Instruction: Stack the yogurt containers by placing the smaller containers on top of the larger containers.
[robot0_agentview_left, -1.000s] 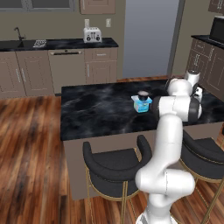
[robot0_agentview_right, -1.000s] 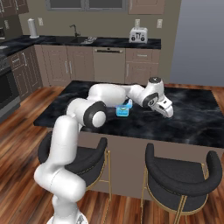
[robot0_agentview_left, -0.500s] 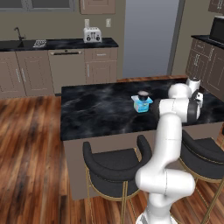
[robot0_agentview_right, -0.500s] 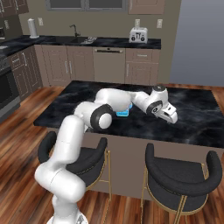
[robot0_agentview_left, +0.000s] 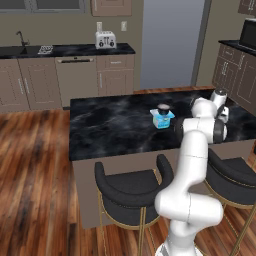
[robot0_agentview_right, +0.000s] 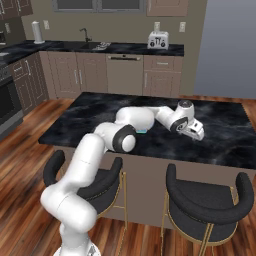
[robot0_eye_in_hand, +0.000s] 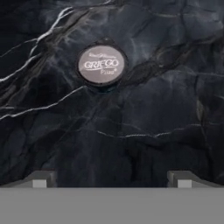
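Your gripper (robot0_eye_in_hand: 111, 180) is spread wide apart, holding nothing.
The small round cup (robot0_eye_in_hand: 101, 64) sits on the black counter (robot0_eye_in_hand: 144, 131), upper middle of the hand view. The blue tub (robot0_agentview_left: 162, 120) stands mid-frame in the left base view, just left of your arm.

In the right base view, the white arm hides nearly all of the squarish light blue tub (robot0_agentview_right: 142, 131); a teal sliver shows. The small round cup (robot0_eye_in_hand: 101, 64) with grey lid carries small lettering below "GRIEGO", too blurred to read. In the left base view, the tool (robot0_agentview_left: 223, 114) is partly hidden behind the wrist.
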